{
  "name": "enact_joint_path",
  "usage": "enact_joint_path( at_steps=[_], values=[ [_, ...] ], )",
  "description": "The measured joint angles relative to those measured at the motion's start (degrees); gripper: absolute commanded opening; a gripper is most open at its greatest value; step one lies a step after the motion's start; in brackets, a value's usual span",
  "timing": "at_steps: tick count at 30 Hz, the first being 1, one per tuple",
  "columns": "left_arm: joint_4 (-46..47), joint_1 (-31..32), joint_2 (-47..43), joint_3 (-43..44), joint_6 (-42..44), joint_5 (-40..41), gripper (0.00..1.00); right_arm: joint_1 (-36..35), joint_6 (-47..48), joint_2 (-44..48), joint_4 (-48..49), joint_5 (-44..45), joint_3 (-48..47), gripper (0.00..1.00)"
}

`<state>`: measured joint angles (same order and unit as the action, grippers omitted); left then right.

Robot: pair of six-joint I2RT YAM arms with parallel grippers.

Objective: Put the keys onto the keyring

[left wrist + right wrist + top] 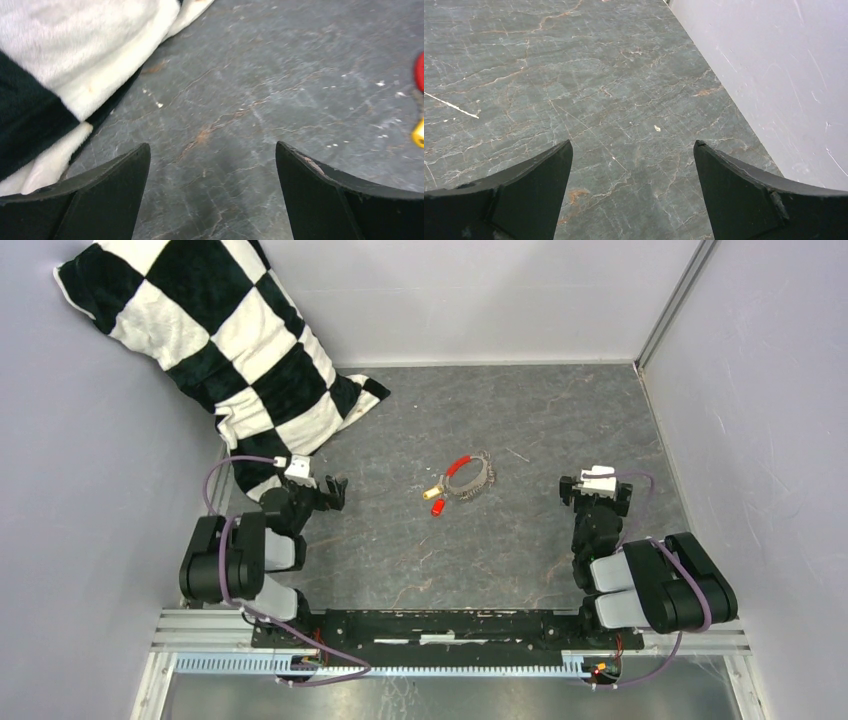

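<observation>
Both grippers are held spread wide and nothing is pinched in either: the left gripper (212, 150) and the right gripper (633, 145) are poised over bare table (560, 410).

The keyring (470, 478) lies flat, well to the right of the left fingers and well to the left of the right fingers. The yellow key (433, 493) and the red key (438, 507) lie just beside the ring, on the side nearer the left fingers. Whether they touch it cannot be told.

Trouble is most likely to be caused by size. Each key is only about the size of a fingertip, so a key could be pushed along the smooth table rather than pinched. The ring lies flat, so it may be skidded away or pressed down instead of lifted. With ring and keys so close together, both could be caught in one closing. The cushion (220, 330), close to the left of the left fingers, could be snagged if that arm is swung wide.

No container is seen, and nothing is held inside anything.
</observation>
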<state>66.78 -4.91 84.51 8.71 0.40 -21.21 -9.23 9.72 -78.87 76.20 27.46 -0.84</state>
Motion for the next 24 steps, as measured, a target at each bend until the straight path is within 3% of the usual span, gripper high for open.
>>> enact_joint_path(
  at_steps=[3,24],
  values=[
    [-0.42,0.44,4.17,1.6,0.02,2.4,1.0,0.2,-0.07,0.0,0.22,-0.42,0.0,0.98],
    [1.09,1.51,4.22,2.69,0.02,5.92,1.0,1.49,-0.46,0.0,0.26,-1.97,0.0,0.98]
  ],
)
